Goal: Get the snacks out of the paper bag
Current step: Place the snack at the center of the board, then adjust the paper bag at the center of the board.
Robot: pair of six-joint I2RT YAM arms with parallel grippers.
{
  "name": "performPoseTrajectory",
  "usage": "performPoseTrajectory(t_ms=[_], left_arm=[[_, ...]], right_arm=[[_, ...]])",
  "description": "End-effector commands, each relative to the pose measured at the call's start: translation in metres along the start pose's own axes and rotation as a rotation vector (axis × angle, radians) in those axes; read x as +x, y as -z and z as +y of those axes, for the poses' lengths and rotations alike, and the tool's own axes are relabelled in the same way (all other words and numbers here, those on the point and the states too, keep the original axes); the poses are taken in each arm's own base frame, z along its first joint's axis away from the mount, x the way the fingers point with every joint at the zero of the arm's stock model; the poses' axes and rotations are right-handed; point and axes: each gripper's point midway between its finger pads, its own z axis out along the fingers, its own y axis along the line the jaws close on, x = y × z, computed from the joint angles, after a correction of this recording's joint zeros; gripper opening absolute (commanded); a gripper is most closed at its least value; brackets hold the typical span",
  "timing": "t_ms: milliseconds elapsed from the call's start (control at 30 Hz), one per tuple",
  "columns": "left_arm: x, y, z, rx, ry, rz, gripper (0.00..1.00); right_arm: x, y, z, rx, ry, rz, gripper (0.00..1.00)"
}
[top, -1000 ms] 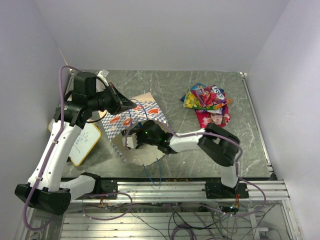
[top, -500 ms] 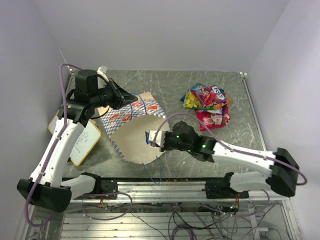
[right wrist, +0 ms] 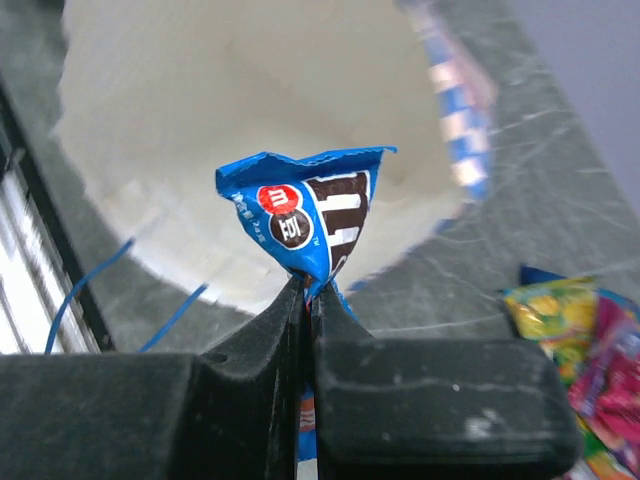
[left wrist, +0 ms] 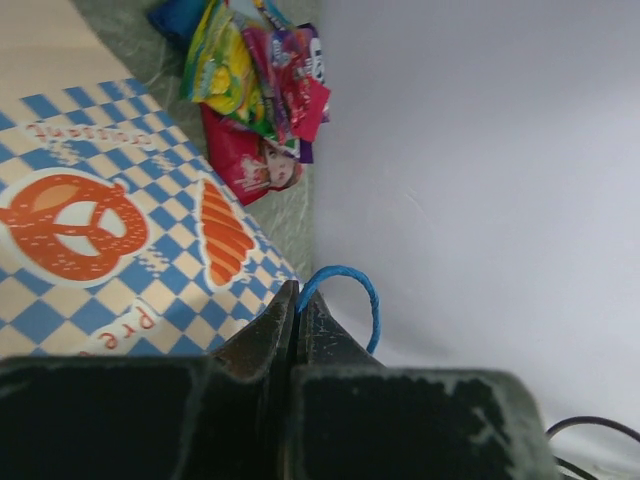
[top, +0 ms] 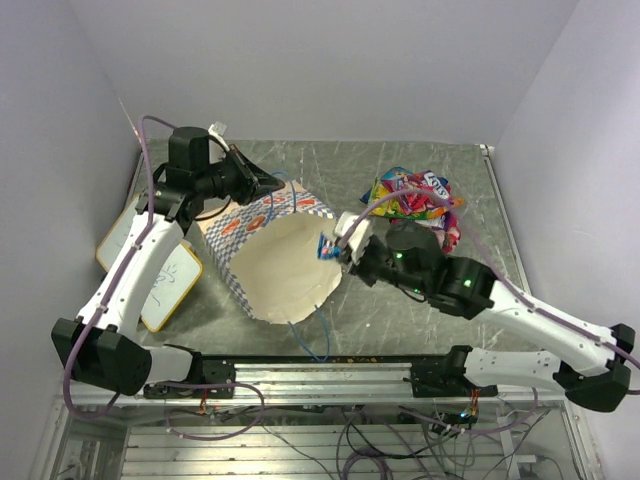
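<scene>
Right gripper (right wrist: 305, 292) coming out of paper bag (top: 280, 270), pinching blue snack (right wrist: 300, 215), heading toward snack pile (top: 415, 205) at 1 o'clock. Left gripper (left wrist: 296, 305) clenching blue cord (left wrist: 350, 285), pulling bag mouth wider. One more snack getting out.

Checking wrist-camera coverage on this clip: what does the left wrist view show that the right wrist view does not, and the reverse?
Only the left wrist view: the left pincer shut on a thin blue cord handle, and the orange pretzel print on the checkered outside of the large cream-tan paper bag. Only the right wrist view: the right pincer shut on a small blue foil snack packet, before the bag's plain cream inside. Both: the bag and the pile of bright foil snack packets.
</scene>
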Motion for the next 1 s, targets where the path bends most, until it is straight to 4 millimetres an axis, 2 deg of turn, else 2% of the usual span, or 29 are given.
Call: performPoseTrajectory(t_ms=[0, 100, 167, 233, 300, 400, 500, 533, 600, 700, 833, 967], left_arm=[[-0.009, 0.009, -0.059, 0.169, -0.066, -0.015, 0.07], [-0.007, 0.009, -0.085, 0.222, -0.076, -0.005, 0.07], [-0.004, 0.009, -0.102, 0.245, -0.089, 0.004, 0.07], [0.000, 0.007, -0.120, 0.275, -0.097, 0.016, 0.07], [0.003, 0.005, -0.140, 0.331, -0.093, 0.034, 0.07], [0.003, 0.003, -0.156, 0.377, -0.084, 0.059, 0.07], [-0.002, 0.005, -0.159, 0.401, -0.095, 0.049, 0.07], [-0.003, 0.004, -0.152, 0.388, -0.095, 0.051, 0.07], [-0.012, 0.005, -0.126, 0.330, -0.076, 0.039, 0.07], [-0.025, 0.015, -0.074, 0.238, -0.032, 0.000, 0.07], [-0.032, 0.026, -0.005, 0.083, 0.005, -0.013, 0.07], [-0.038, 0.040, 0.034, -0.053, -0.014, -0.036, 0.07]], right_arm=[[-0.039, 0.047, -0.081, 0.441, -0.192, -0.099, 0.00], [-0.048, 0.071, -0.144, 0.768, -0.273, -0.094, 0.00], [-0.043, 0.067, -0.177, 0.853, -0.301, -0.047, 0.00], [-0.016, 0.060, -0.214, 0.922, -0.373, 0.036, 0.00], [0.020, 0.054, -0.242, 0.953, -0.449, 0.128, 0.00], [0.071, 0.051, -0.261, 0.977, -0.585, 0.251, 0.00], [0.113, 0.042, -0.259, 0.922, -0.685, 0.342, 0.00], [0.124, 0.039, -0.254, 0.911, -0.708, 0.371, 0.00], [0.146, 0.033, -0.242, 0.877, -0.729, 0.430, 0.00], [0.178, 0.025, -0.215, 0.815, -0.776, 0.530, 0.00], [0.194, 0.014, -0.183, 0.697, -0.844, 0.551, 0.00], [0.210, 0.008, -0.161, 0.646, -0.897, 0.559, 0.00]])
